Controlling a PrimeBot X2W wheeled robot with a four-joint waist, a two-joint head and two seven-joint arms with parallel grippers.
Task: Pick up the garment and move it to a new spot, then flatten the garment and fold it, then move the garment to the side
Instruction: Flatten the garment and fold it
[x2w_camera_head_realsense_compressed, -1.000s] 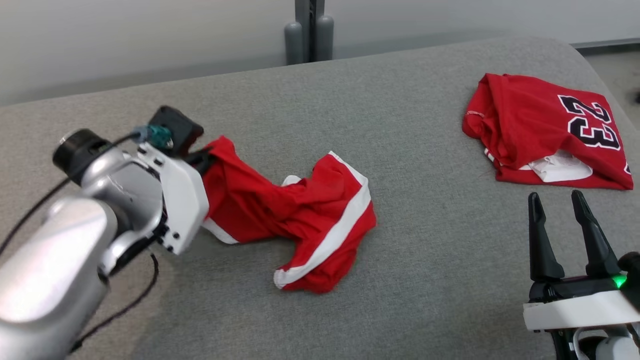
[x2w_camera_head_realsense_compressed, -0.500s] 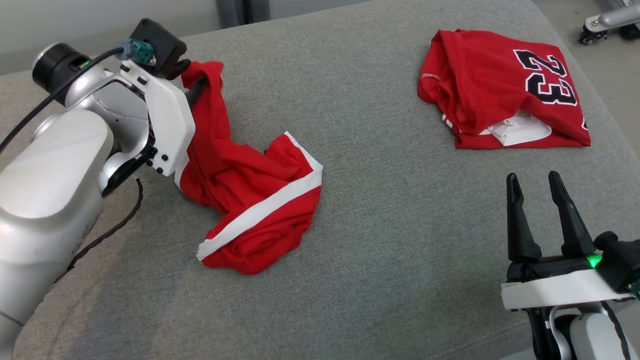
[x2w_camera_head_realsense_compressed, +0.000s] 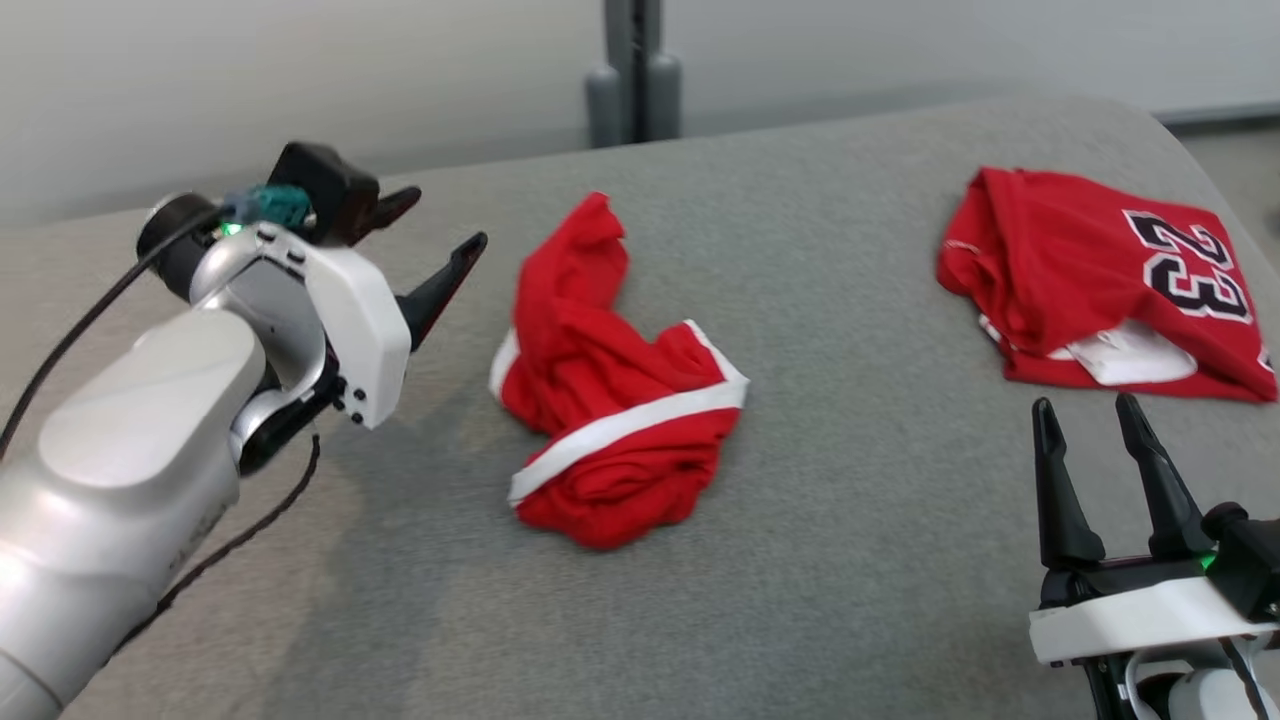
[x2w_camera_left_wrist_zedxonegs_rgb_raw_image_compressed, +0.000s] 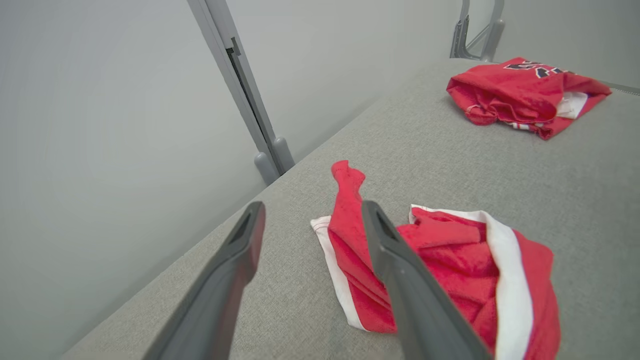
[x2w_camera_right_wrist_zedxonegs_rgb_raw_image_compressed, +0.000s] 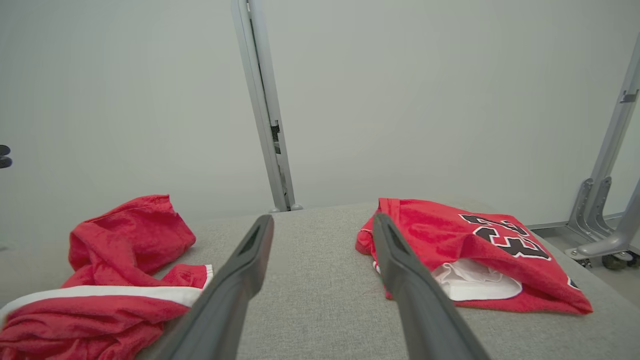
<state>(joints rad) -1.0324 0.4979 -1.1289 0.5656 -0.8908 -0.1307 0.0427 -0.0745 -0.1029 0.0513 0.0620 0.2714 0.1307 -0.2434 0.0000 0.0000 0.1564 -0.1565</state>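
The surface (x2w_camera_head_realsense_compressed: 850, 560) is matt, coarse-woven grey cloth. The garment (x2w_camera_head_realsense_compressed: 610, 400) is soft red cloth, perhaps a fine mesh. On the left tool (x2w_camera_head_realsense_compressed: 445, 217) the fingers (x2w_camera_head_realsense_compressed: 437, 288) are matt dark plastic, the forearm (x2w_camera_head_realsense_compressed: 130, 450) glossy silver.

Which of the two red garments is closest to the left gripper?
The crumpled white-striped garment, just beside the open left gripper. The other, the jersey printed 23, lies far off by the right gripper.

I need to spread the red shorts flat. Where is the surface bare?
Widest bare patch: grey surface between the red shorts and the number 23 jersey. Bare in front of the shorts, toward the right gripper. Crowded: left of the shorts, by the left gripper.
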